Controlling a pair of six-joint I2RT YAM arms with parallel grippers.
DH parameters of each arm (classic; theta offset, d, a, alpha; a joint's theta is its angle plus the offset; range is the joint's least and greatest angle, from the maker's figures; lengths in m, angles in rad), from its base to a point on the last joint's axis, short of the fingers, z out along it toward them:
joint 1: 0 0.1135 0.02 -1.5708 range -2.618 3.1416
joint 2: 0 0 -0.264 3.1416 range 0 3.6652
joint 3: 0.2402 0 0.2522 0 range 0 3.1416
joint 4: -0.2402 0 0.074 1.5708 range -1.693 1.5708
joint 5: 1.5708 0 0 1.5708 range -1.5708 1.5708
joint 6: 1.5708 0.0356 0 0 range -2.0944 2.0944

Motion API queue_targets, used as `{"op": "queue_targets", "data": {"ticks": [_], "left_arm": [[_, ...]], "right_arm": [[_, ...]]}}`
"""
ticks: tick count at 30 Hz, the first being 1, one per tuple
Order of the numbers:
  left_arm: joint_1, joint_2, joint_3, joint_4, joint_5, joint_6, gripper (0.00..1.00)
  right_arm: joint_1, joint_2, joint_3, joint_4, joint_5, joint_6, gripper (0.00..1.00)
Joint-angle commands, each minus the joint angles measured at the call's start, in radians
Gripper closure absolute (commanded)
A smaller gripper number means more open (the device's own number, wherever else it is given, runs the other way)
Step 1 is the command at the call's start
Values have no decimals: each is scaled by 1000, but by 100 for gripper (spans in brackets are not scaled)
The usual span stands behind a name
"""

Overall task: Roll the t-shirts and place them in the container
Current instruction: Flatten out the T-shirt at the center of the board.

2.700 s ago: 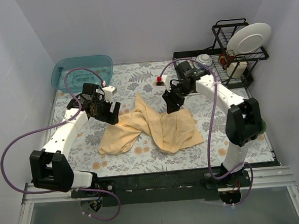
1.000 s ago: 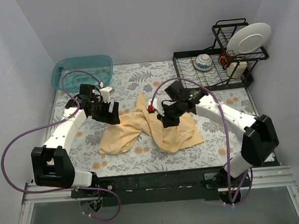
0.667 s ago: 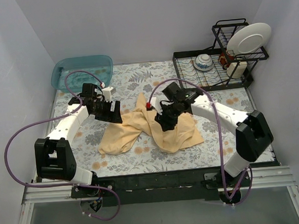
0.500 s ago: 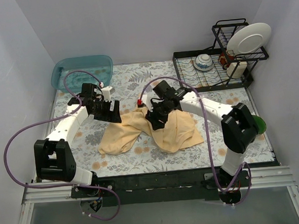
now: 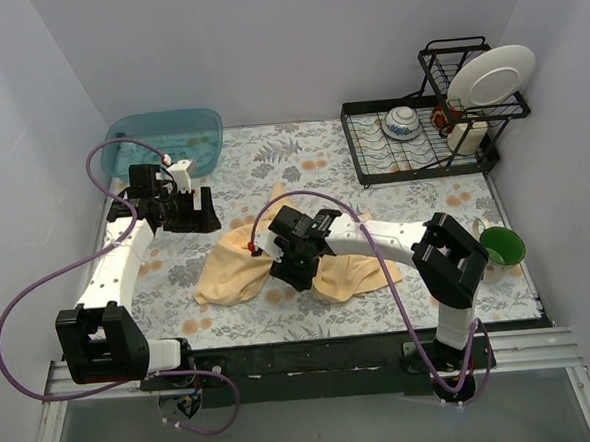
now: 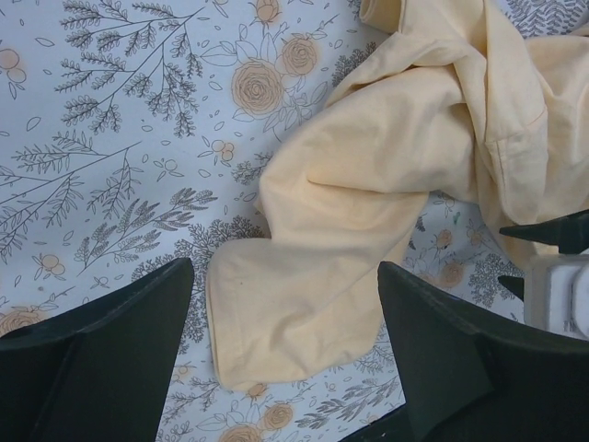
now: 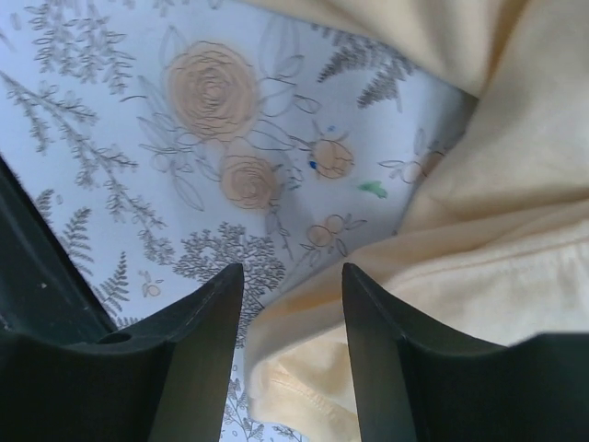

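The pale yellow-beige cotton t-shirt (image 5: 230, 273) lies bunched and twisted in the middle of the floral-covered counter (image 5: 271, 157). One folded lobe reaches toward the left near corner, and the rest is heaped under the right arm. None of it lies flat, so I judge that rolling has not begun. The step in hand looks like taking an edge to spread the shirt out.

The right pincer (image 5: 294, 269) sits low at the shirt's near edge. Its wrist view shows the jaws released with a narrow gap and nothing held. A stitched hem (image 7: 294, 396) lies just below the gap, with bare floral covering above it. The left pincer (image 5: 196, 209) hangs well above the counter, left of the heap, its jaws spread wide and empty. Its wrist view looks down on the folded lobe (image 6: 304, 313).

Several things could go wrong from here:
- **Pinching the covering:** if the right jaws close where they are, they may catch the floral covering along with the hem and drag both.
- **Catching one layer:** they may take only one layer of a doubled fold, so a pull would tighten the twist rather than open it.
- **Snagging on the arm:** the right forearm lies across the cloth and could snag it when it moves.
- **Knocking the cup:** the right elbow stands just beside a small green cup (image 5: 499, 247), and a wide swing could knock it.
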Motion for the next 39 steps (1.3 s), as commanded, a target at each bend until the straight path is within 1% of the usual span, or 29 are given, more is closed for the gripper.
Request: {"op": "queue_targets", "data": {"ticks": [1,7,14,18,19,21,27,28,30,31,32,33,34,35,38,39], "left_arm": [[0,-41,17,15,35,-3,19],[0,-38,8,16,54,-3,19],[0,-18,12,27,70,-9,19],[0,-12,14,24,70,-9,19],[0,-12,14,24,70,-9,19],[0,-12,8,22,71,-9,19],[0,-18,-3,24,67,-9,19],[0,-18,-4,22,67,-11,19],[0,-18,-4,21,68,-9,19],[0,-18,-4,19,71,-9,19],[0,-13,-4,19,73,-9,19],[0,-9,2,16,77,-9,19],[0,-4,3,16,79,-6,19],[0,-1,5,19,81,-6,19],[0,27,14,24,96,-3,19],[0,37,23,25,104,-3,19]], "right_arm": [[-15,-28,6,20,126,83,45],[-13,-48,7,40,171,89,45],[-13,-87,1,47,177,103,46],[-13,-75,-12,47,177,107,46],[-15,-75,-17,49,210,109,46],[-13,-65,-22,49,211,109,46],[-15,-36,-48,55,224,115,50],[-16,-29,-49,57,236,113,55],[-18,-25,-48,58,244,110,60],[-19,-25,-45,54,253,107,70],[-22,-28,-42,51,258,95,77],[-35,-47,-34,29,266,74,94],[-57,-62,-29,15,266,55,99],[-73,-103,-22,2,264,35,99],[-136,-178,20,-135,221,-104,99],[-145,-200,27,-225,192,-241,99]]}}
